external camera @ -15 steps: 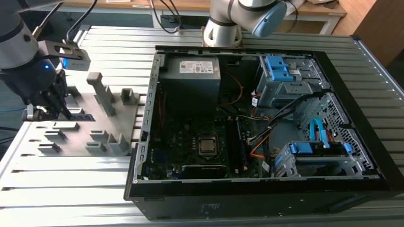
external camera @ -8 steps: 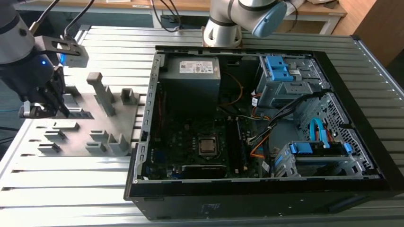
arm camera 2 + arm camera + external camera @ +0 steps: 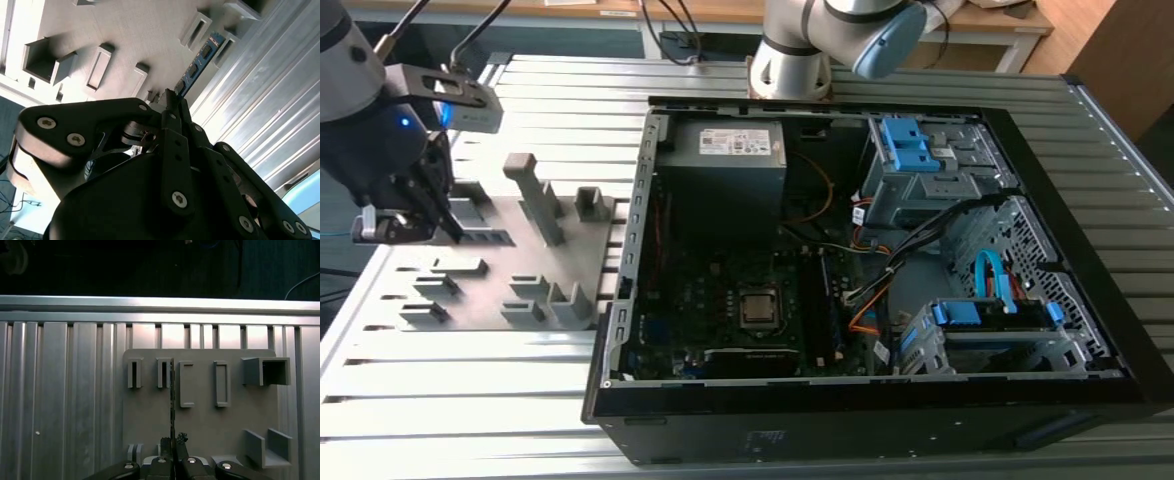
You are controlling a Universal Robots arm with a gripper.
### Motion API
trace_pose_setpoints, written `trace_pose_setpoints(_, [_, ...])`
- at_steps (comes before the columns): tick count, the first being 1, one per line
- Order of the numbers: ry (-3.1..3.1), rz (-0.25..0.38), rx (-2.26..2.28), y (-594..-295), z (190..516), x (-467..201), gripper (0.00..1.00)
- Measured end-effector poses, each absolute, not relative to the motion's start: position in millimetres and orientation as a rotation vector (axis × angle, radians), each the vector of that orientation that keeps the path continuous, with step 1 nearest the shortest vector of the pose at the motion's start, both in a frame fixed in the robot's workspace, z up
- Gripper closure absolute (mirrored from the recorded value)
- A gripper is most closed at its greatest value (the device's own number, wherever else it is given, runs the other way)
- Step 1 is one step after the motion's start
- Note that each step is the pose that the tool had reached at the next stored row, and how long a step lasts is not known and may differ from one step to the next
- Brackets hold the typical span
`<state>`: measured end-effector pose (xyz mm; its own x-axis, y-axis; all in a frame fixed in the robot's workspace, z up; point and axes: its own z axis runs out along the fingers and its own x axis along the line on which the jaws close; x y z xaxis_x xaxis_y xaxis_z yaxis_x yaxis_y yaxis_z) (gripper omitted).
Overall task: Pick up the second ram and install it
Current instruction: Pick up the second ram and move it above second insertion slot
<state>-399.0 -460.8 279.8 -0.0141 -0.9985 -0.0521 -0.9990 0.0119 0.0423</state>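
The second ram (image 3: pixel 197 67) is a thin blue-green board with black chips, and my gripper (image 3: pixel 172 97) is shut on one end of it. In the first wrist view the ram (image 3: pixel 172 400) shows edge-on as a dark line. It runs from the gripper (image 3: pixel 173 440) out over the grey fixture plate (image 3: pixel 150 410), between two slotted holders. Whether it touches the plate I cannot tell. In the exterior view my gripper (image 3: pixel 451 228) hangs over the plate (image 3: pixel 494 290) at the exterior view's left, beside the open computer case (image 3: pixel 620 300).
Grey blocks and a tall post (image 3: pixel 534 195) stand up from the fixture plate. The case holds a motherboard (image 3: pixel 747 300), a power supply (image 3: pixel 727 160), blue drive cages (image 3: pixel 914 145) and loose cables. A second arm's base (image 3: pixel 787 60) stands behind the case. The table is ribbed metal.
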Motion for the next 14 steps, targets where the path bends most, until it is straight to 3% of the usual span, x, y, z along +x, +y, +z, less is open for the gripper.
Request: trace_pose_setpoints(14, [2.229,0.105,-2.200,-461,296,-399,0.86])
